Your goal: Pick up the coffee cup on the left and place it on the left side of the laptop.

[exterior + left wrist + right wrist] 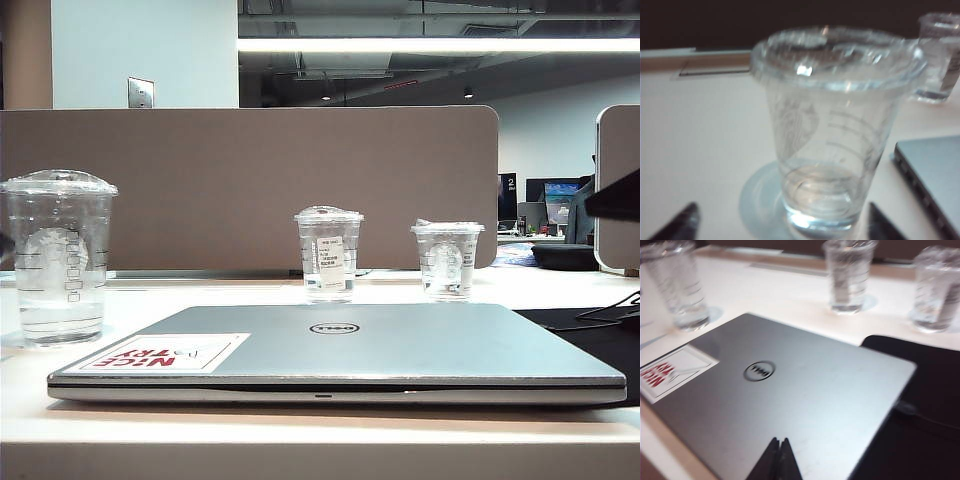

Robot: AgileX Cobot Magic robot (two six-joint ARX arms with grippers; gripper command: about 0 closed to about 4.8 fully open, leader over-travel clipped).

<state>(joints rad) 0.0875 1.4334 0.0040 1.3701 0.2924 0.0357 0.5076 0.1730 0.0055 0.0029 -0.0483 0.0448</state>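
The coffee cup (58, 260) is a tall clear cup with a domed lid, a round whitish logo and printed check-boxes, and it holds a little water. It stands upright on the white table (200, 300), to the left of the silver Dell laptop (400, 345). In the left wrist view the coffee cup (835, 125) fills the middle. My left gripper (782, 225) is open wide, its dark fingertips (680, 222) low on either side, just short of the cup's base and not touching it. My right gripper (779, 450) is shut and empty over the closed laptop (790, 390).
A clear cup with a white label (328, 255) and a squatter clear cup (447, 260) stand behind the laptop. A black mat (590, 340) lies at the laptop's right. A brown partition (250, 180) closes the back of the table.
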